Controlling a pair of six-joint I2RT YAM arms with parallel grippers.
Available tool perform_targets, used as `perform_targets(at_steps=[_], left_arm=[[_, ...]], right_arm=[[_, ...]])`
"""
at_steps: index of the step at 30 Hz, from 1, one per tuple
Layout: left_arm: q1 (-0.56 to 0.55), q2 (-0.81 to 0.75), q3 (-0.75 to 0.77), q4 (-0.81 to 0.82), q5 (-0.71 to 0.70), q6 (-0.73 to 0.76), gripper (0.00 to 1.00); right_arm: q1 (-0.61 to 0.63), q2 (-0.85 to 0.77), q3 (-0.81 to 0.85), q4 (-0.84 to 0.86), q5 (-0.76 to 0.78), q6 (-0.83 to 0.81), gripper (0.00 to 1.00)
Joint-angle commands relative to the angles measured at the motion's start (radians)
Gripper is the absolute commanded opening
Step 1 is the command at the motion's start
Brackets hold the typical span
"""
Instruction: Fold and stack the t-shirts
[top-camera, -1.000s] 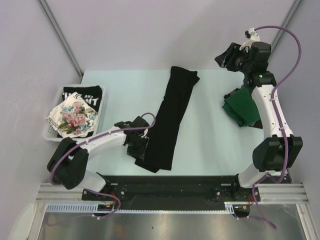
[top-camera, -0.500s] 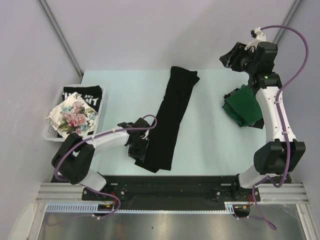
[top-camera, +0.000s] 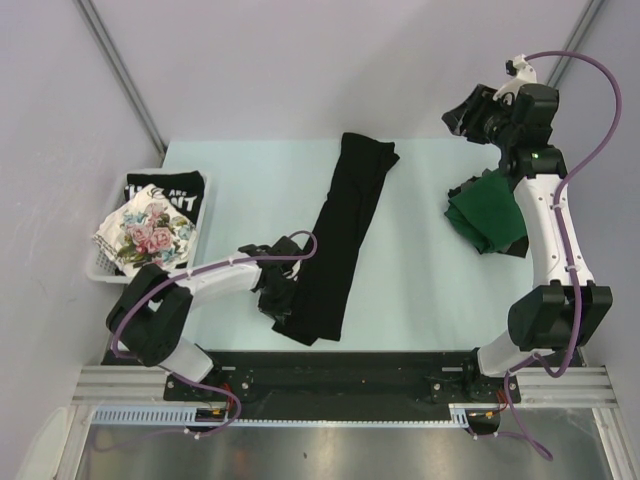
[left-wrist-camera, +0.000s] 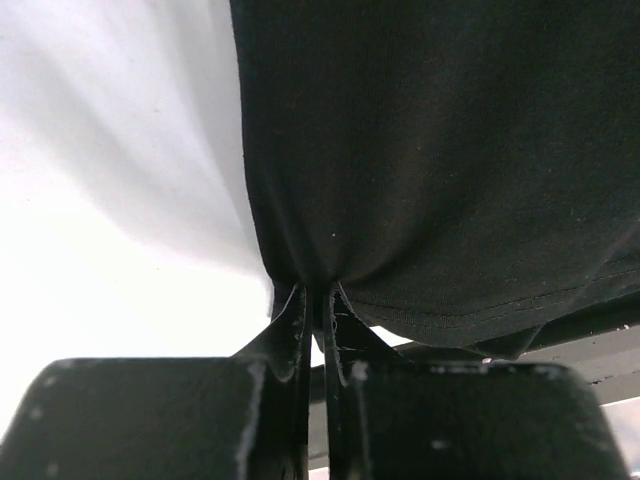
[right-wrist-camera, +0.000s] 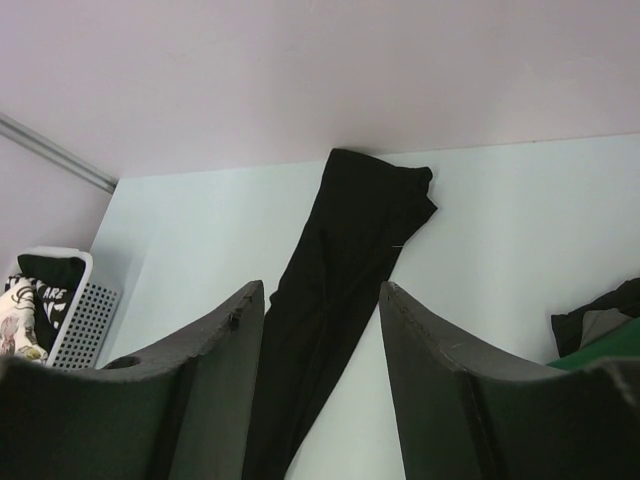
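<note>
The large plain black cloth t-shirt (top-camera: 345, 235) lay in a long, thin strip down the middle of the pale blue table (top-camera: 240, 180). Everything else can be placed from that black shirt.

At its near left corner, the left gripper (left-wrist-camera: 313, 295) had its two fingers pressed together on the hem. A small bunch of black cloth was pinched between them. Up past the shirt's far end and off to the right, the right gripper (right-wrist-camera: 320, 300) hung in the air. Its fingers were wide apart and held nothing.

The dark green crumpled cloth t-shirt (top-camera: 485, 215) sat well to the right of the black shirt. Well to the left stood the white slatted plastic basket (top-camera: 100, 268). The black t-shirt with white lettering (top-camera: 165, 192) and the white floral-print t-shirt (top-camera: 150, 237) lay in it.

The pinch looked small. A quick tug could let the hem slip out, and the fold would flop open. Only one corner was held, so lifting it would likely drag the strip crooked or bunch it up. The shirt's near end also lay close to the table's near edge. A pull that way could slide it off the table.
</note>
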Motion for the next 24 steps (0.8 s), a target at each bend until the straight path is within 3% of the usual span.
perform_targets(at_steps=[1, 13, 24], left_arm=[[-0.021, 0.043, -0.012, 0.009, 0.054, 0.004, 0.02], [-0.059, 0.101, 0.106, -0.058, 0.112, 0.052, 0.02], [-0.168, 0.155, 0.207, -0.081, 0.184, 0.113, 0.02]], right_arm=[[-0.005, -0.043, 0.004, 0.018, 0.003, -0.005, 0.55], [-0.013, -0.041, 0.004, 0.022, 0.000, 0.004, 0.55], [-0.016, -0.027, -0.002, 0.065, -0.017, 0.060, 0.55]])
